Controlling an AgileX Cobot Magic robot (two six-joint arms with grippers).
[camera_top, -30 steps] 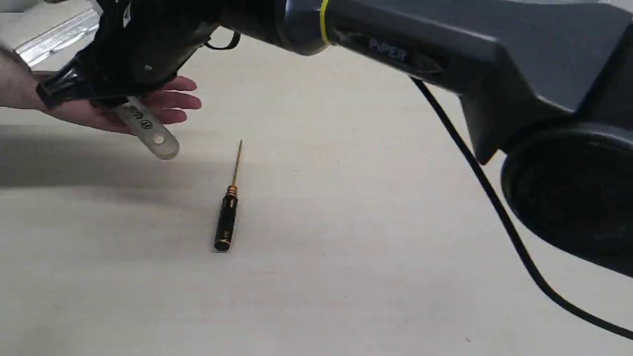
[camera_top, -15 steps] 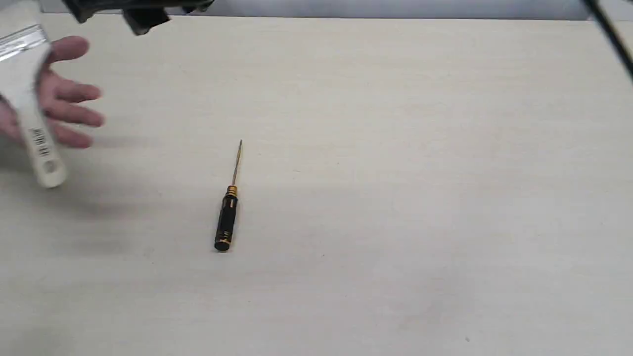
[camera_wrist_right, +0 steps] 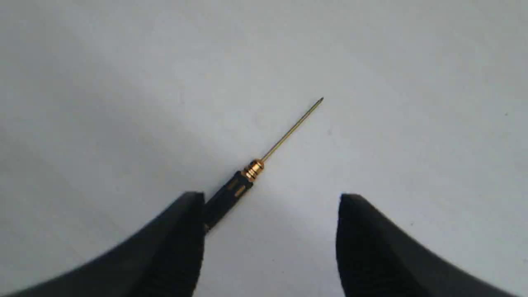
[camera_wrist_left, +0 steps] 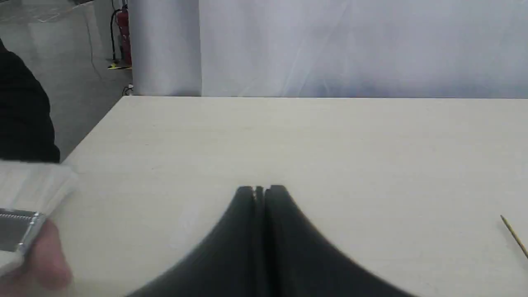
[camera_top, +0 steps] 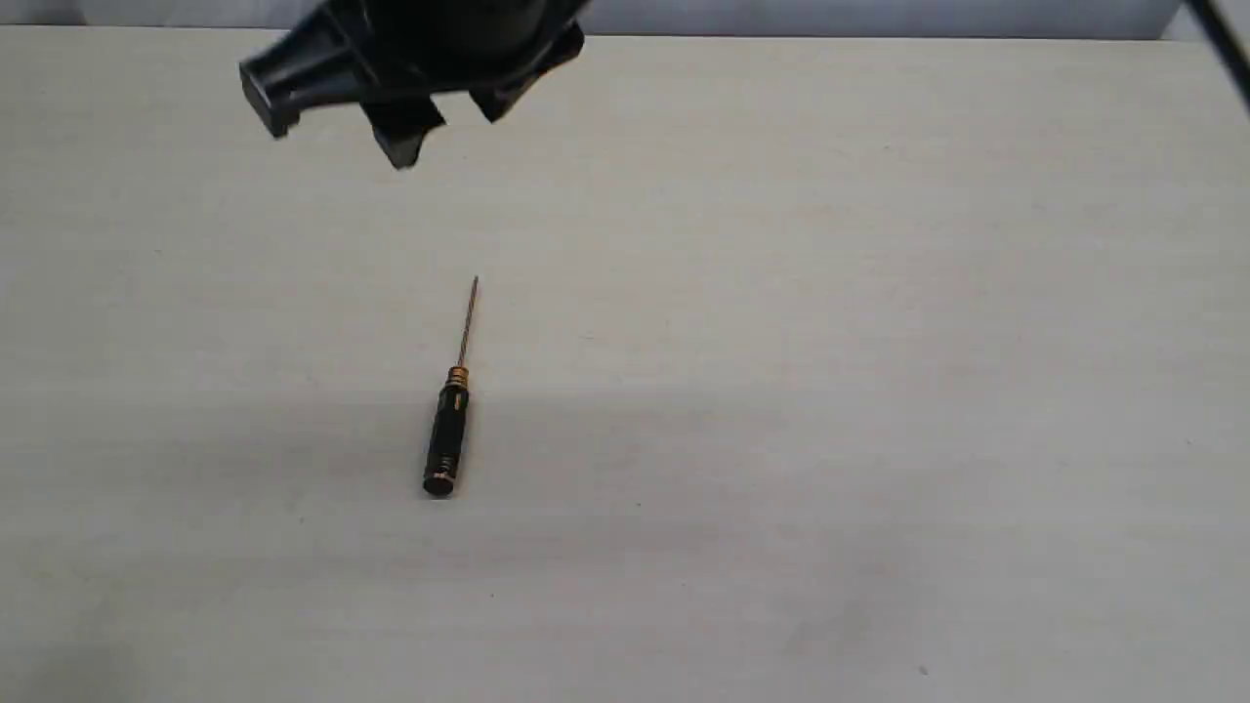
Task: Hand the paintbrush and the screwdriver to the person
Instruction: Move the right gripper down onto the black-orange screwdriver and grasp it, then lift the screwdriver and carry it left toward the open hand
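The screwdriver (camera_top: 449, 430) lies flat on the table, black handle toward the camera and thin shaft pointing away. My right gripper (camera_top: 332, 127) hangs open and empty at the top of the exterior view, behind and left of the screwdriver. In the right wrist view the gripper (camera_wrist_right: 272, 198) stands open above the table, and the screwdriver (camera_wrist_right: 247, 173) runs past one fingertip (camera_wrist_right: 194, 206). My left gripper (camera_wrist_left: 260, 189) is shut on nothing above the bare table. The paintbrush (camera_wrist_left: 24, 194) shows at that view's edge, held by the person's blurred hand (camera_wrist_left: 45, 264). The screwdriver's tip (camera_wrist_left: 513, 235) shows at the opposite edge.
The pale wooden table (camera_top: 830, 342) fills the exterior view. In the left wrist view its far edge (camera_wrist_left: 330, 97) meets a white curtain (camera_wrist_left: 350, 45), a dark shape (camera_wrist_left: 20, 115) stands beside the table, and a red extinguisher (camera_wrist_left: 123, 24) stands on the floor.
The right gripper let go of the paintbrush over the person's palm. The hand carried the brush out of the exterior view to the left. The gripper moved right and its arm no longer crosses the view.
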